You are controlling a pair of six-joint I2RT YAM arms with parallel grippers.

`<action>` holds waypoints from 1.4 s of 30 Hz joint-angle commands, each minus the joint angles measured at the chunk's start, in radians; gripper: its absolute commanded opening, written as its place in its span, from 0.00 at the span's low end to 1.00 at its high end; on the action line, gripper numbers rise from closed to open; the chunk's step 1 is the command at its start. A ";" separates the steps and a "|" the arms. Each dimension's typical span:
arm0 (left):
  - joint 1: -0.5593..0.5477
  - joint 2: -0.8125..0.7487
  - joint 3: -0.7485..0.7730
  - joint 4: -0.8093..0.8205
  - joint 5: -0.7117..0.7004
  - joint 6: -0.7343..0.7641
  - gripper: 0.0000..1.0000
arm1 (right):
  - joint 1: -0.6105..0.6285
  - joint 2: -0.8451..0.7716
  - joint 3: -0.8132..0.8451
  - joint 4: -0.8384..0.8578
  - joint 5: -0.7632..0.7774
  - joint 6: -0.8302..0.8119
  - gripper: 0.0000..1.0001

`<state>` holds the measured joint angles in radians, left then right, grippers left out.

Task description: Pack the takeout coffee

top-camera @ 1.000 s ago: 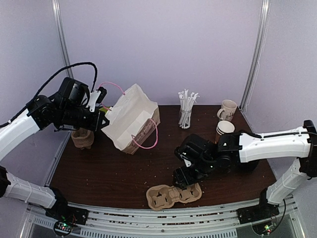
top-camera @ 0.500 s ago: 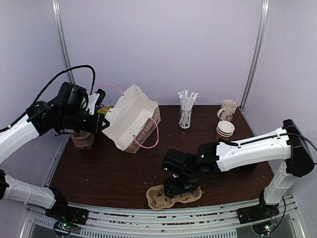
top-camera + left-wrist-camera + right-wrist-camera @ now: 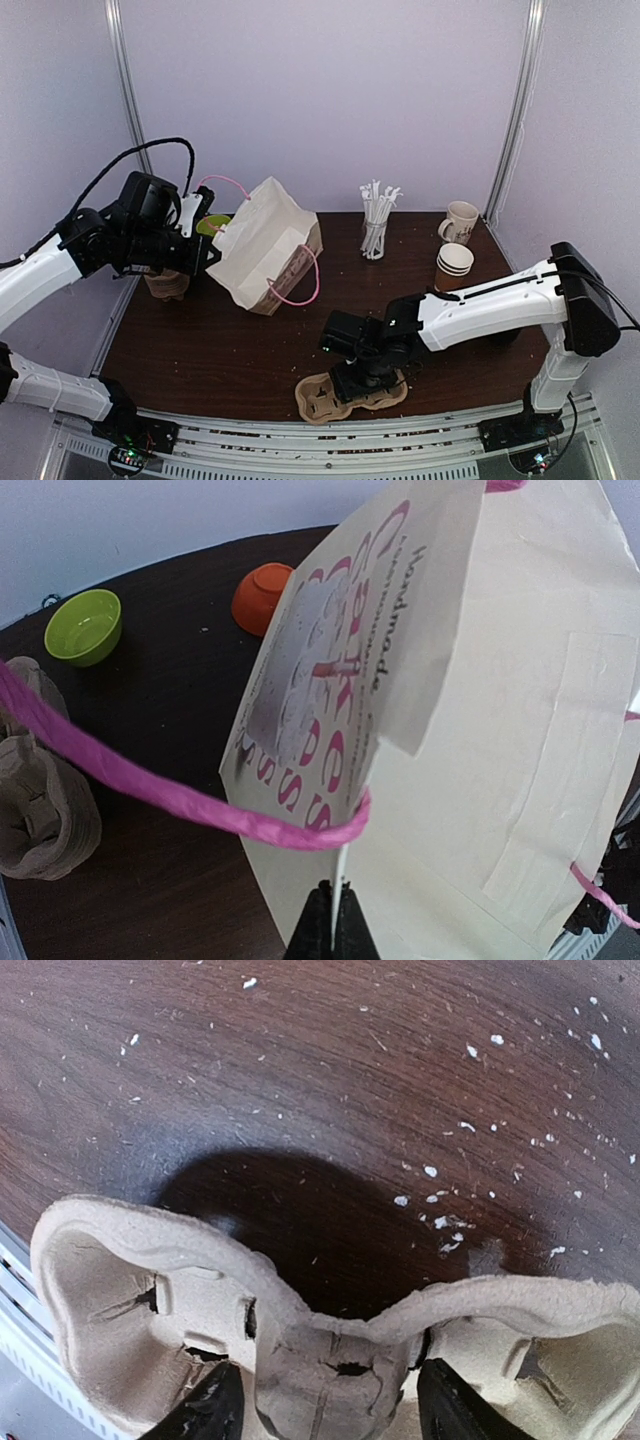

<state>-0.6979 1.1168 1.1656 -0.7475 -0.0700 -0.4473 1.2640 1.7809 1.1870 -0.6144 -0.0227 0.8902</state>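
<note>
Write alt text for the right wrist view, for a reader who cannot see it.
The right hand straddles the middle bridge of a pulp cup carrier at the bottom of the frame, one black fingertip on each side, jaws apart. Beyond it lies a dark wooden table speckled with pale crumbs.

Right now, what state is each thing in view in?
Cream paper bag with pink handles: tilted, edge pinched by the left end effector.
Left end effector: shut on the bag.
Moulded brown pulp cup carrier: flat, empty, at the near table edge.
Right end effector: jaws apart astride the carrier's middle.
Stack of brown kraft paper cups: upright, unlidded.
Cream ceramic mug: upright.
</note>
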 commanded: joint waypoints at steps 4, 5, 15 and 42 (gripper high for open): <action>-0.006 -0.026 -0.020 0.066 -0.010 0.010 0.00 | 0.008 0.026 0.019 -0.019 0.017 -0.003 0.59; -0.005 -0.026 -0.022 0.067 -0.009 0.010 0.00 | 0.007 0.028 0.021 -0.022 0.016 -0.003 0.59; -0.005 -0.029 -0.040 0.079 -0.002 0.012 0.00 | 0.014 0.053 0.048 -0.058 0.013 -0.018 0.60; -0.006 -0.017 0.005 0.063 -0.024 0.023 0.00 | 0.031 -0.169 -0.039 -0.049 0.141 -0.063 0.43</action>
<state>-0.6979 1.1038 1.1370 -0.7128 -0.0814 -0.4355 1.2858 1.6974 1.2007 -0.6552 0.0410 0.8574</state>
